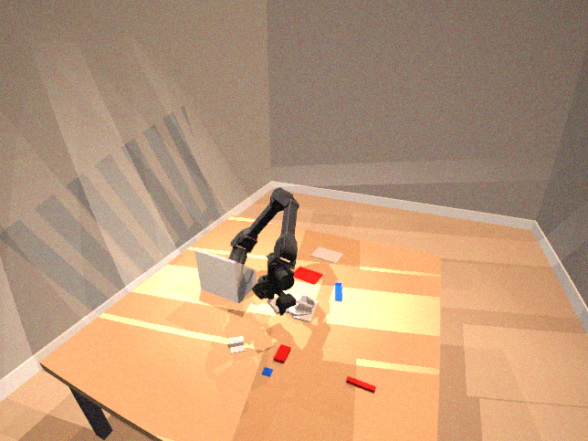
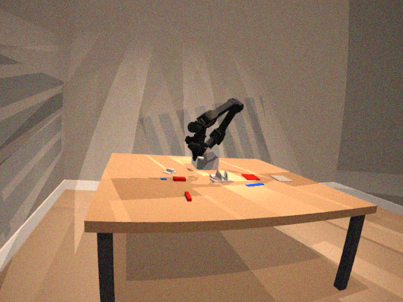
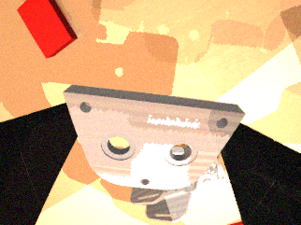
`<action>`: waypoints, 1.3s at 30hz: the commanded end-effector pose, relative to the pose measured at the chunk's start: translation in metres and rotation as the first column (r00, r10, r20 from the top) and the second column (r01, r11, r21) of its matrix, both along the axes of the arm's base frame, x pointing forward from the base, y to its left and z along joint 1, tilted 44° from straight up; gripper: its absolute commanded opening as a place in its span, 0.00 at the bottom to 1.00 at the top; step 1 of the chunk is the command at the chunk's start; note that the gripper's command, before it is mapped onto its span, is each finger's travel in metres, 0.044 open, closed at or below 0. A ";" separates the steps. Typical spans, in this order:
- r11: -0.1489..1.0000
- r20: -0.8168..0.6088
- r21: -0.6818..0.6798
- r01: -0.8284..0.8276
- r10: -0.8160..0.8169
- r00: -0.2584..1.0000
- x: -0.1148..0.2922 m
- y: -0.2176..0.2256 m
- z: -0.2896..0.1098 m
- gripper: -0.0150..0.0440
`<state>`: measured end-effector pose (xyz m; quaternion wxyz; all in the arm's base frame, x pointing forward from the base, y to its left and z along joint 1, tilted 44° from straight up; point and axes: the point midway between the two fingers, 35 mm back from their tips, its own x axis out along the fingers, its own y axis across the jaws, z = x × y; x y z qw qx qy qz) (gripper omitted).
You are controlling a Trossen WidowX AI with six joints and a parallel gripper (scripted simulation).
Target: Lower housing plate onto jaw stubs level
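Observation:
The pale housing plate [image 1: 273,306] [image 2: 200,157] [image 3: 150,168] has two large ringed holes and small dark holes. My gripper [image 1: 275,300] [image 2: 199,156] [image 3: 152,115] is shut on it, one black finger at each side edge. The plate is in the air, clear of the jaws. The jaw assembly [image 1: 305,307] [image 2: 220,177] [image 3: 168,205], grey jaws on a white base, stands on the table. In the top view it is just right of my gripper; in the wrist view it shows partly beyond the plate's lower edge. The stubs are too small to make out.
A grey upright panel [image 1: 218,276] stands behind my gripper. A white bracket [image 1: 236,344] [image 2: 169,171], a red block [image 1: 282,353] [image 2: 179,178] [image 3: 44,23], a red bar [image 1: 361,383] [image 2: 188,196], a blue bar [image 1: 338,291] [image 2: 254,184] and a red slab [image 1: 308,275] [image 2: 250,177] lie around.

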<state>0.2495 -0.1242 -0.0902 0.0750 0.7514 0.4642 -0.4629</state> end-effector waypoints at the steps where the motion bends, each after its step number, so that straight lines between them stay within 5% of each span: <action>1: 0.998 -0.052 0.015 0.067 -0.066 0.996 0.005 0.011 0.009 0.85; 39: 0.784 -0.557 -0.018 0.621 -0.523 0.645 0.018 0.103 0.073 0.85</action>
